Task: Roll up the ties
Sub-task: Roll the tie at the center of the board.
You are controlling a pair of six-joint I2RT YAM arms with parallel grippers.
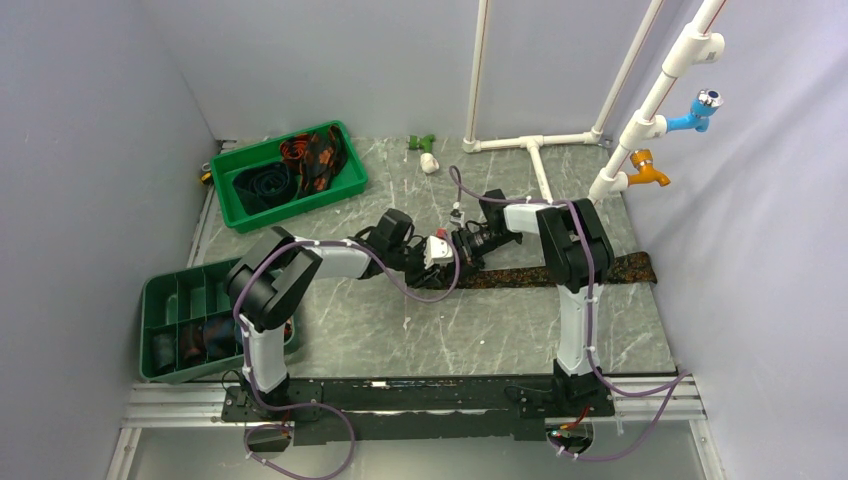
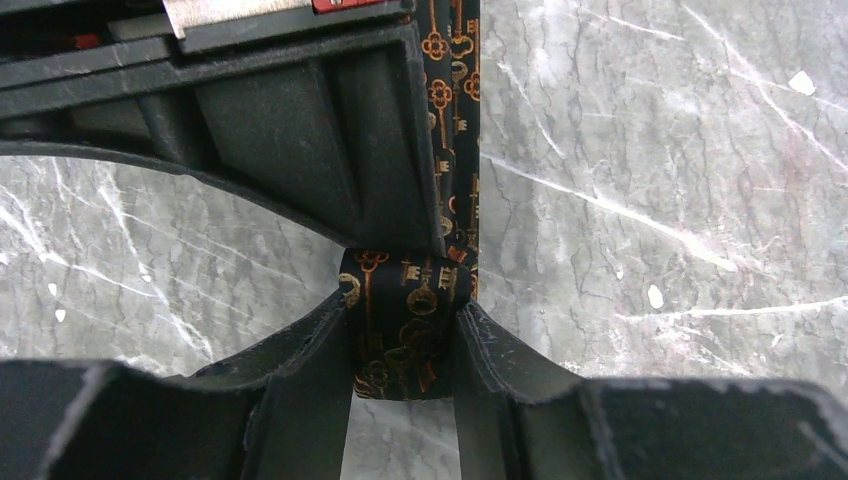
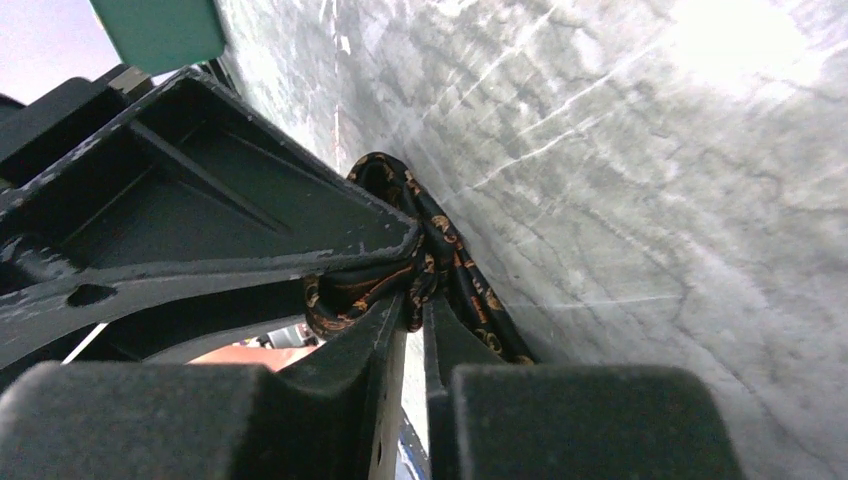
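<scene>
The tie (image 1: 560, 275) is dark cloth printed with small orange-gold keys; most of it lies flat as a long narrow strip on the grey marbled tabletop (image 1: 450, 330), running in the top view from the centre out toward 3 o'clock, where its broad end reaches the tabletop edge; its centre end is wound into a small tight roll.

Only the left wrist view shows that roll (image 2: 405, 310) clearly, standing on edge with the flat strip leaving it toward 12 o'clock; the key print is readable there, while from above it looks like speckle; the right wrist view shows the same cloth (image 3: 440, 250) as bunched folds against the stone, with a green corner at 11 o'clock; only the top view shows loose ties (image 1: 310, 155) piled in an open tray (image 1: 350, 185) at 10 o'clock and rolled ties (image 1: 185, 340) in a divided tray (image 1: 160, 290) at 8 o'clock.

The left gripper (image 1: 450, 262) (image 2: 405, 325) is clamped on the roll, one finger pressing each side; the right gripper (image 1: 463, 250) (image 3: 415, 310) meets it from 3 o'clock, its fingers close together with a fold of the tie nipped at their tips; both grippers are low over the tabletop centre.
</scene>
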